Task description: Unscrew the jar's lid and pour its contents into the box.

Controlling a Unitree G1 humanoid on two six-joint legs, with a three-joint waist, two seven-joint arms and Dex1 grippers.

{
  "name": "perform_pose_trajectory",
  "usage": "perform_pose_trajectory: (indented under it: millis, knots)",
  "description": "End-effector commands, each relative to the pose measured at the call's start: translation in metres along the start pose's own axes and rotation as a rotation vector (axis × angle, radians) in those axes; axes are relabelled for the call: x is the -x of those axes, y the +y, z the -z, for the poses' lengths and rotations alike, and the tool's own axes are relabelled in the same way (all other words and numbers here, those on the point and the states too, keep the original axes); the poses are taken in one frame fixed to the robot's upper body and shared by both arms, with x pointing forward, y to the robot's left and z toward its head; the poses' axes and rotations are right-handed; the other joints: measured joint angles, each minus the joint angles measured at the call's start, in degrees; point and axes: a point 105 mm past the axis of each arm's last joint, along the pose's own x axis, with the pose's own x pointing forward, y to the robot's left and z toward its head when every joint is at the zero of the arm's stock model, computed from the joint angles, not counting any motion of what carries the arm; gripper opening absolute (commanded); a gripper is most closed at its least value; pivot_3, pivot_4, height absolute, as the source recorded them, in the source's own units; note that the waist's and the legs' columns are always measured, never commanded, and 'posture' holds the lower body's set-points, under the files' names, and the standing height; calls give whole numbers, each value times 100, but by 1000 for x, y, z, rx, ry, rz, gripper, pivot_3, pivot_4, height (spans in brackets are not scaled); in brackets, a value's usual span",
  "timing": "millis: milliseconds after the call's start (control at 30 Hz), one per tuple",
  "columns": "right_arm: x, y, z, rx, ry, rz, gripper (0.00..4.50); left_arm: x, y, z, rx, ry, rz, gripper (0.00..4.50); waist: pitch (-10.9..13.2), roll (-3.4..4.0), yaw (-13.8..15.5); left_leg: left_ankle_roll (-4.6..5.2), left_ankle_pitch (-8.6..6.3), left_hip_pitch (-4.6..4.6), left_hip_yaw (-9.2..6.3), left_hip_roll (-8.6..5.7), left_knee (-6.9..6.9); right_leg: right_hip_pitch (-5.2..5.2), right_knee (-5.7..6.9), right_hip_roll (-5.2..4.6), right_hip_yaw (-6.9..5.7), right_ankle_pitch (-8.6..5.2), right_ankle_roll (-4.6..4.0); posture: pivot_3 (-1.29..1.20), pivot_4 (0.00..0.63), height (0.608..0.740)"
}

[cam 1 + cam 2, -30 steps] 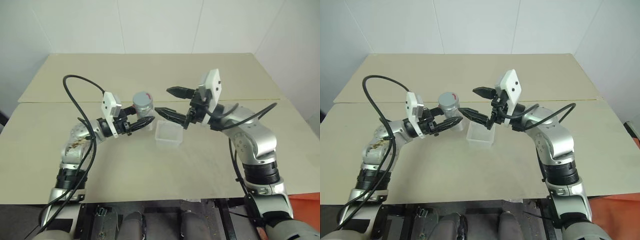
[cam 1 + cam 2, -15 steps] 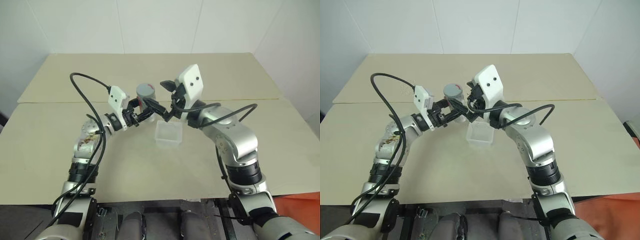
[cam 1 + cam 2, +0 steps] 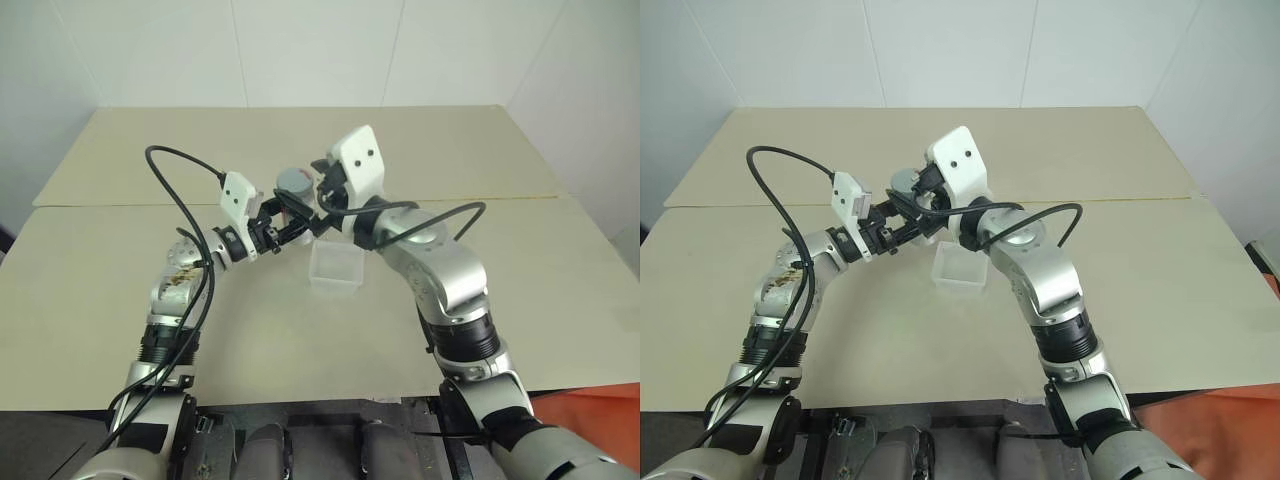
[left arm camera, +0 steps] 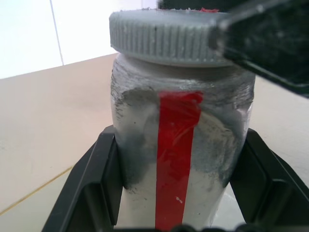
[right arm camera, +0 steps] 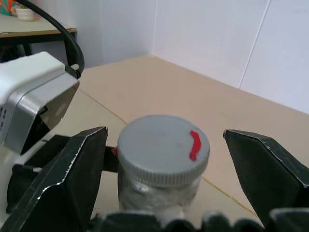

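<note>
My left gripper (image 4: 178, 193) clamped on the jar (image 4: 181, 159), lid (image 5: 163, 149) on; my right gripper (image 5: 164, 159) spread wide around the lid, box (image 3: 337, 269) below

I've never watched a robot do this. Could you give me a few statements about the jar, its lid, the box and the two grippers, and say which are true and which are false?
1. The left gripper is shut on the jar. True.
2. The lid is already off and lies on the table. False: it still sits on the jar.
3. The right gripper has closed on the lid. False: its fingers stand open on either side of it, with gaps showing.
4. The box rests on the table, near the jar. True.
5. The jar has a red stripe down its side. True.
</note>
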Motion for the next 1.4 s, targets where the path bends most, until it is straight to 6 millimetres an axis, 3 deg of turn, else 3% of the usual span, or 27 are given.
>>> perform_pose_trajectory:
  millis: [33,933,1033,1133,1167,1400]
  knots:
    - [-2,-1,-16,21,-54,16,4469,-4,-5,-18,-40,-51,31,2662,0,0,-2,0,0,0,0,0,0,0,0,0,0,0,0,0,150,740]
    - [-7,4,-20,41,-65,-9,4469,-1,-11,-14,-41,-39,44,2662,0,0,-8,-1,1,0,0,0,-2,-1,0,0,0,0,0,0,150,740]
    - [-7,4,-19,39,-64,-12,3907,0,-11,-14,-42,-38,43,2662,0,0,-8,-1,1,0,0,0,-2,-1,0,0,0,0,0,0,150,740]
    - [-7,5,-18,36,-56,-19,2875,1,-11,-14,-44,-37,44,2662,0,0,-8,-1,1,0,0,0,-2,0,0,0,0,0,0,0,150,740]
    - [-7,5,-17,37,-54,-22,2752,1,-11,-14,-45,-37,44,2662,0,0,-7,-1,1,0,0,0,-1,0,0,0,0,0,0,0,150,740]
    - [-8,5,-17,43,-53,-25,2752,1,-12,-13,-51,-35,50,2662,0,0,-9,-1,1,0,0,0,-2,-1,0,0,0,0,0,0,150,740]
